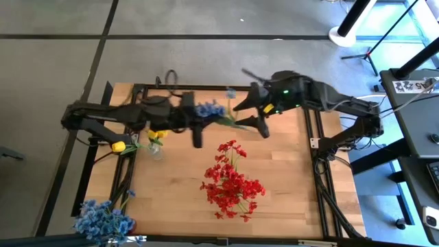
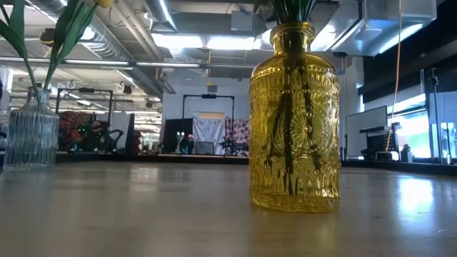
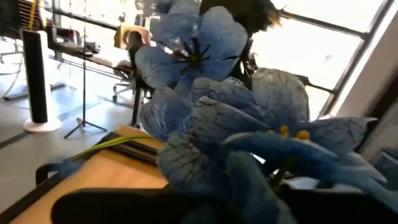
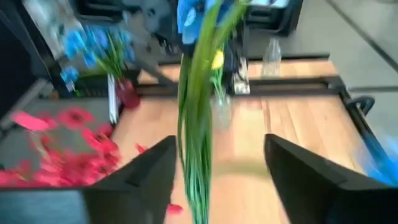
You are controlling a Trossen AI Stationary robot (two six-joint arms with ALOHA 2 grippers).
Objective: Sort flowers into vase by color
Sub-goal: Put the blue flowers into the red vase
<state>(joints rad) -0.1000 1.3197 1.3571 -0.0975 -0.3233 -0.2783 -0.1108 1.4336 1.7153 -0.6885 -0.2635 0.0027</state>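
Blue flower (image 3: 230, 118) fills the left wrist view, clamped between the shut jaws of the left gripper (image 1: 197, 129) above the table (image 1: 288, 178), while the right gripper (image 4: 217, 168), jaws apart, has the green stem (image 4: 202, 124) between its fingers without gripping it.

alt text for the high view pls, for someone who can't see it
Seen from above, both arms meet over the far middle of the wooden table: the left gripper is shut on a blue flower sprig, whose stem reaches the open right gripper. Red flowers stand in front, blue ones at the near left corner.
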